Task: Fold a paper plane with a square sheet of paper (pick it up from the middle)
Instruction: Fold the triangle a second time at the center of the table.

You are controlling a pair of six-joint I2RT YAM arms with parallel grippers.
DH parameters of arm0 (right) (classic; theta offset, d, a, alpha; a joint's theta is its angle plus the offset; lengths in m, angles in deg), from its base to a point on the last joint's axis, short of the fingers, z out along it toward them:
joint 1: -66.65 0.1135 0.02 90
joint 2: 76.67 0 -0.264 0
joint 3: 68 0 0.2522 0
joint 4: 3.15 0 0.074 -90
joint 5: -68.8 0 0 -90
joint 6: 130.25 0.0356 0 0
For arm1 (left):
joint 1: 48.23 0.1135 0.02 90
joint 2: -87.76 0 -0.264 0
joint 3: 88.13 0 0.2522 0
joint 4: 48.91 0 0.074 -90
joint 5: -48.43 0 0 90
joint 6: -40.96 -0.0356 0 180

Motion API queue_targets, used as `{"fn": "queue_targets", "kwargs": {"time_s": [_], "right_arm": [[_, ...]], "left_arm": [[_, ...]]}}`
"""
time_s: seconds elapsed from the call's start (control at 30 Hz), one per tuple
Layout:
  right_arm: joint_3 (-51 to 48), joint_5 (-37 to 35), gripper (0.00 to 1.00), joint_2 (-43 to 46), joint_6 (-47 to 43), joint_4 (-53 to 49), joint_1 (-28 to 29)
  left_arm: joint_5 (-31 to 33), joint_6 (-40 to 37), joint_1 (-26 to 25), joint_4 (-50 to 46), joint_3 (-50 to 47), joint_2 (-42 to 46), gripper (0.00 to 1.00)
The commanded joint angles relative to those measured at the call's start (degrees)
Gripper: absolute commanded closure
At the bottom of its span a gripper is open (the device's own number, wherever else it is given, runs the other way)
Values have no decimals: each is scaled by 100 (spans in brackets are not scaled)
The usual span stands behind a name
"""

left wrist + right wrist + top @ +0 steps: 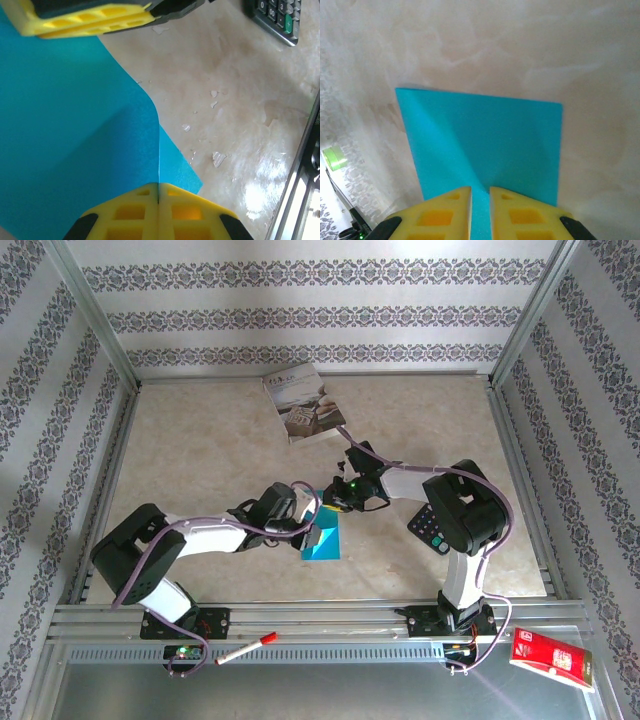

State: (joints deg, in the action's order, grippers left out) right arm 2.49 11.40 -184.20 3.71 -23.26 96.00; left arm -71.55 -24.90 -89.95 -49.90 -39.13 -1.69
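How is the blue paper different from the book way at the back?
The square sheet of paper is plain teal-blue; the book is grey-white with printed pictures. The paper is up front, pinched by the left gripper; the book lies far back, untouched. The paper bends; the book lies flat. Both are on the table.

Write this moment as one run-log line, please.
left gripper: shut on square sheet of paper edge | right gripper: jaws narrowly apart over it | folding: unfinished
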Motion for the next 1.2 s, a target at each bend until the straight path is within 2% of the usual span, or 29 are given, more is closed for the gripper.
{"fn": "queue_targets", "kwargs": {"time_s": [0.0,0.37,0.6,1.0,1.17], "right_arm": [[170,-20,83,-166,-204,-142,-82],[170,-259,85,-313,-511,-466,-80],[302,-426,86,-393,-831,-898,-80],[297,-509,86,-357,-866,-958,-69],[297,-518,86,-357,-854,-962,-60]], "left_arm": [[-328,60,175,249,70,-93,100],[-851,170,648,275,219,-351,100],[-923,231,820,288,336,-492,100],[-830,25,1016,-198,455,-649,100],[-1001,107,1011,-143,462,-733,100]]}}
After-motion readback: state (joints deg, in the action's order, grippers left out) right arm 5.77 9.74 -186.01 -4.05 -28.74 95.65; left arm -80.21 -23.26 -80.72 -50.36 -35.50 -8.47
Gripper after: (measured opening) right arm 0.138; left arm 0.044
